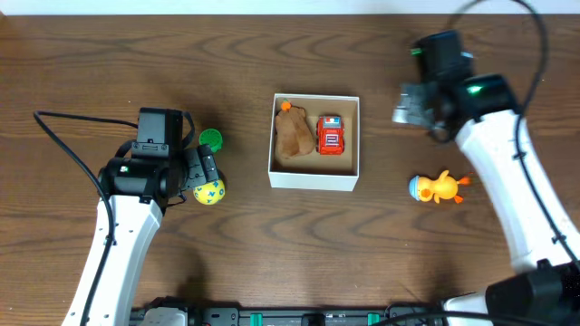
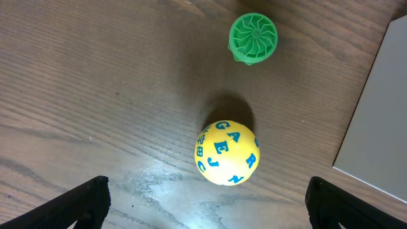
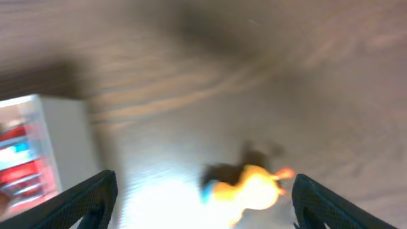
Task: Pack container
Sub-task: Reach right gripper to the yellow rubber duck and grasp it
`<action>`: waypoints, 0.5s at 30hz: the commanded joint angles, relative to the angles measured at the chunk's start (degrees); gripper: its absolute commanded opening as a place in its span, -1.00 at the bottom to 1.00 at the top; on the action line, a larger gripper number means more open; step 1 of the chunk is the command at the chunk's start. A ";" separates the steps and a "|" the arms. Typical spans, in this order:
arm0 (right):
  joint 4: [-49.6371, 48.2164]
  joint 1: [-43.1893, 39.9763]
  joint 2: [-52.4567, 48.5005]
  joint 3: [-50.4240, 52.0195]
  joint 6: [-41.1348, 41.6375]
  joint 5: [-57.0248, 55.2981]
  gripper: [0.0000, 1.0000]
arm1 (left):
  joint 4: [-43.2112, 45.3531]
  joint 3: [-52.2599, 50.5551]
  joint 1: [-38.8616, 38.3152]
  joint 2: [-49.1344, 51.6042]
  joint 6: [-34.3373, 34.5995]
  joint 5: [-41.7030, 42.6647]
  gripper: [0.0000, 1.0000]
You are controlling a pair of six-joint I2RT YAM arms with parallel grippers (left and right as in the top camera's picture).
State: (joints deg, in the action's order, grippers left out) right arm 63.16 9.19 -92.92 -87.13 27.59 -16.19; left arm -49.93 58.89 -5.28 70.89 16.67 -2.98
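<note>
White-walled container (image 1: pixel 313 178), centre of table (image 1: pixel 109 54), holds red car (image 1: pixel 331 136) and brown toy (image 1: pixel 293 136), clearest overhead. Wrist views alone show both claws wide open, empty: left gripper (image 2: pixel 206 203) by lettered ball (image 2: pixel 227 152), right gripper (image 3: pixel 206 200) facing blurred duck (image 3: pixel 251 187).

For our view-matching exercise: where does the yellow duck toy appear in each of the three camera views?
Overhead: the yellow duck lies right of the container.
Left wrist: not in it.
Right wrist: blurred, low centre.
Shared landmark: the container's white wall, at left in the right wrist view.
</note>
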 commanded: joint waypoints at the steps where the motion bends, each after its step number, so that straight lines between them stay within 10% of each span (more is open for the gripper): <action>1: -0.39 -5.68 -1.66 4.39 -0.55 5.42 0.79 | -0.17 1.07 0.28 0.17 -0.50 -0.66 0.96; 15: -21.94 -10.64 -2.89 30.56 -1.92 14.05 0.62 | -0.17 1.07 0.28 0.17 -0.50 -0.66 0.96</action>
State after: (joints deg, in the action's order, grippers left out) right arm 43.13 -1.26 -96.09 -58.63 26.24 -3.03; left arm -49.91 58.92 -5.28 70.89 16.67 -3.01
